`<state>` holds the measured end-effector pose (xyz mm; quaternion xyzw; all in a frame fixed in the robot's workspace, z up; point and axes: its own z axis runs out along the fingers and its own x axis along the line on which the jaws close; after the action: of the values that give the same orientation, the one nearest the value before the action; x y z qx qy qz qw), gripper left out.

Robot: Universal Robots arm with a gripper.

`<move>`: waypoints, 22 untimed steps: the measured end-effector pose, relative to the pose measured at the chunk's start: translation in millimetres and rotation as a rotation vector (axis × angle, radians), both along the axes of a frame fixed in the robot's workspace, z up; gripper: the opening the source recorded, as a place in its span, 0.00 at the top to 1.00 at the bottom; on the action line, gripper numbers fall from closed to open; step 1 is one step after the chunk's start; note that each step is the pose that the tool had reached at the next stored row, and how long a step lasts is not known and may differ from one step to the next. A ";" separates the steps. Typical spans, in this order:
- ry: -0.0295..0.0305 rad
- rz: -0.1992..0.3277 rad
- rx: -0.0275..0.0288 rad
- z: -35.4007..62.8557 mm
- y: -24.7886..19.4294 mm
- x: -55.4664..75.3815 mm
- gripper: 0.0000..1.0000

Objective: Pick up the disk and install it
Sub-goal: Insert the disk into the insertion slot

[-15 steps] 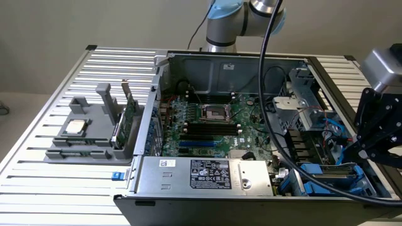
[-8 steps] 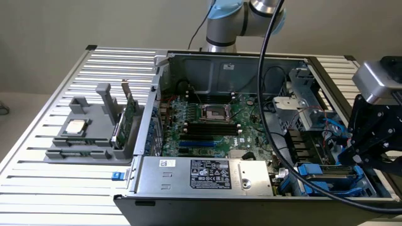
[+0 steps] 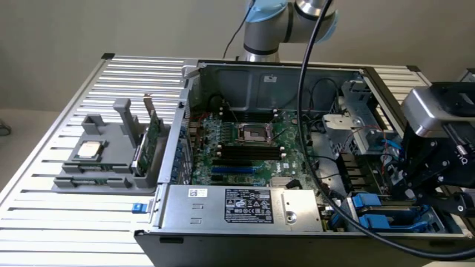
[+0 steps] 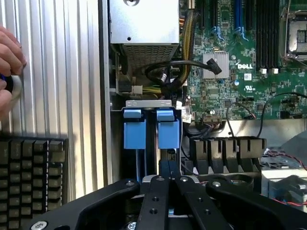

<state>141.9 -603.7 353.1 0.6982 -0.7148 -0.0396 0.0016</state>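
Roughly, step: seating disk in its bay, I judge.
gripper (image 4: 169, 167): fingers (image 4: 164, 168) pressed together, nothing seen between them; tips at disk's near end.
disk (image 4: 168, 130): blue carrier standing in drive bay (image 4: 144, 101), near corner of case (image 3: 222, 247), exterior view's right; just beside second carrier (image 4: 134, 130), fronts about level.
doing it well: push straight along bay, no twist; flush with neighbour likely means seated; mind cables (image 4: 168, 72) between bay and PSU.
PSU (image 3: 248, 206): near wall, left of bay.
board (image 3: 245, 150): mid case.
arm (image 3: 278, 22): far side.
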 end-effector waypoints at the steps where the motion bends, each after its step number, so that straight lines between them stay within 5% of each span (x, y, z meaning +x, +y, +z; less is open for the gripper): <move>1: -0.0010 0.004 0.0003 -1.9 0.2 -0.9 0.89; 9: -0.0049 0.018 0.0015 -16.6 8.6 -1.8 0.89; 17: -0.0052 0.026 -0.0009 -29.6 10.0 -0.9 0.89; 22: -0.0053 0.027 0.0019 -29.2 10.2 -0.7 0.89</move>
<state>141.2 -593.6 323.9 0.7078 -0.7053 -0.0384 -0.0004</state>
